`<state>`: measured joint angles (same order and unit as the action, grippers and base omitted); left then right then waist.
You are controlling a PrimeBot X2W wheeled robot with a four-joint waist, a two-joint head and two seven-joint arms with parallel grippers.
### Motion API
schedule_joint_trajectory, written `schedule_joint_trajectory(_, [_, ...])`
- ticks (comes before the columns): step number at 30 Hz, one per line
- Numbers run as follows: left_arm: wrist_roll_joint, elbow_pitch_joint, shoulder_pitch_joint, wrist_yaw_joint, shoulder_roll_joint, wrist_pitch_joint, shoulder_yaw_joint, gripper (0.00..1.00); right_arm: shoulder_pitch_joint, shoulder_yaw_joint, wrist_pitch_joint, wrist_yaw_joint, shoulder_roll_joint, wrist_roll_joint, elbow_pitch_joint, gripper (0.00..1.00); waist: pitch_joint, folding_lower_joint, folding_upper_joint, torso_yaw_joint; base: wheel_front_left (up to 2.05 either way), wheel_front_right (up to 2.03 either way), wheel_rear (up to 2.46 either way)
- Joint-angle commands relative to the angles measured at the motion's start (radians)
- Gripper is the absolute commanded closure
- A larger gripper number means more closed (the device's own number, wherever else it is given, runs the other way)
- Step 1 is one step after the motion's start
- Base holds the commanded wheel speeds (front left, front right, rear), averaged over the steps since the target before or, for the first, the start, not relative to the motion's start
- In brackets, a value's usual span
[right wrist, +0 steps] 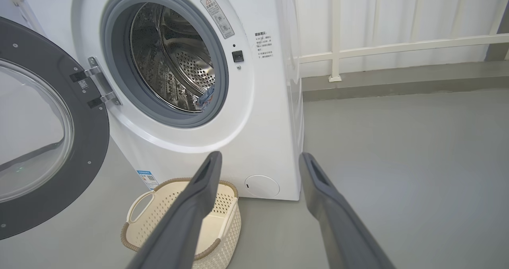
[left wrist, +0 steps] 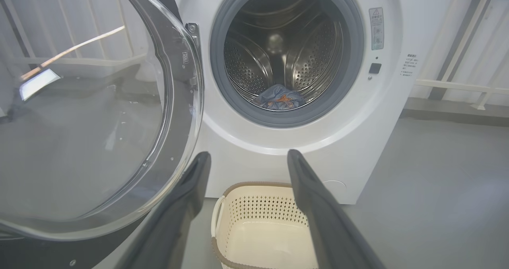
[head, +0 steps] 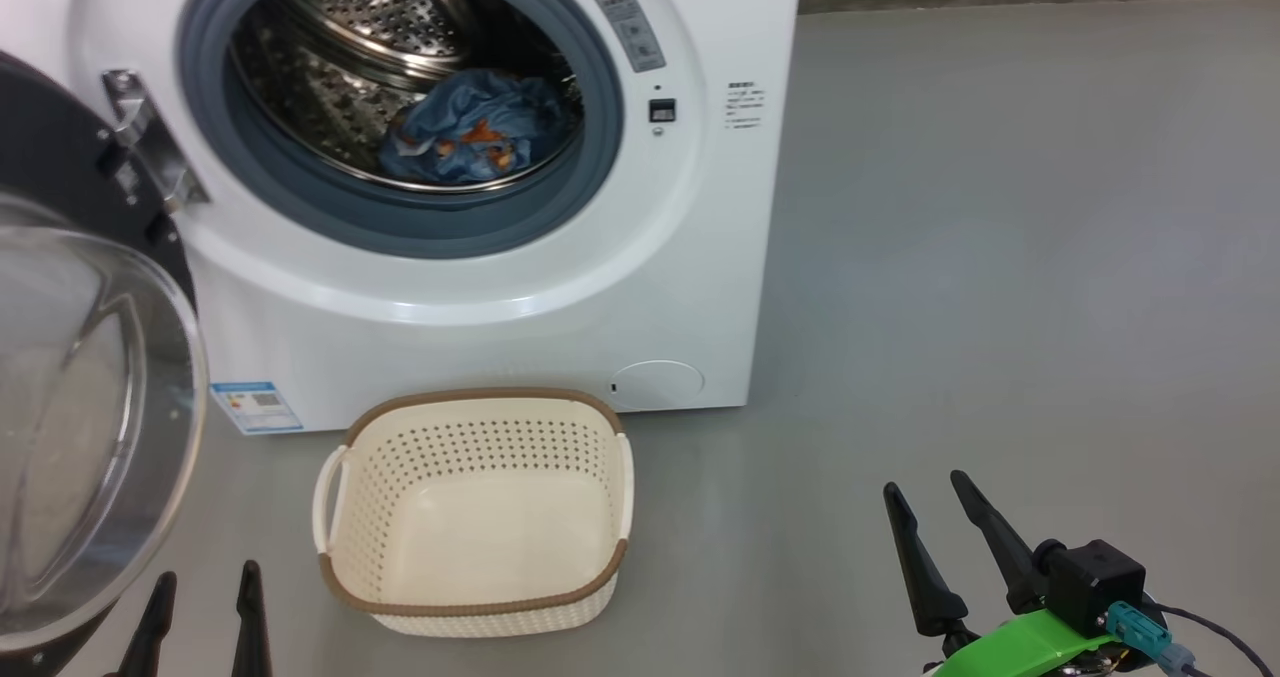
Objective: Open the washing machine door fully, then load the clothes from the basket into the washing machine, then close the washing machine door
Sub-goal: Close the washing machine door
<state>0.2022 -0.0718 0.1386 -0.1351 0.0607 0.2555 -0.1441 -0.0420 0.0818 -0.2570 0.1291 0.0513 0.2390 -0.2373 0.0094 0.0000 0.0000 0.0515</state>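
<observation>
Right gripper (head: 924, 482) has tapered dark fingers (head: 915, 557), green bracket (head: 1020, 642), teal plug (head: 1135, 623)

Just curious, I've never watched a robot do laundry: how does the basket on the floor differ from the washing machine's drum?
The basket is empty; the drum holds blue clothes. The basket is cream plastic, the drum shiny steel. The basket opens upward, the drum toward the front. Both have perforated walls.
</observation>
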Motion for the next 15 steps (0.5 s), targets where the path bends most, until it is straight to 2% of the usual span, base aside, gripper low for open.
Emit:
schedule_joint_trajectory(1, [0.005,0.018,-0.047,0.004,0.011,0.006,-0.033,0.0,-0.011,0.022,-0.005,0.002,-0.001,-0.009,0.027,0.0,0.004,0.0,0.0,0.032,0.0,0.0,0.0])
schedule_joint_trajectory(15, [0.02,0.002,-0.051,0.004,0.007,0.006,-0.044,0.0,-0.022,0.029,-0.005,0.002,-0.001,-0.018,0.014,0.0,0.004,0.0,0.0,0.211,0.0,0.0,0.0])
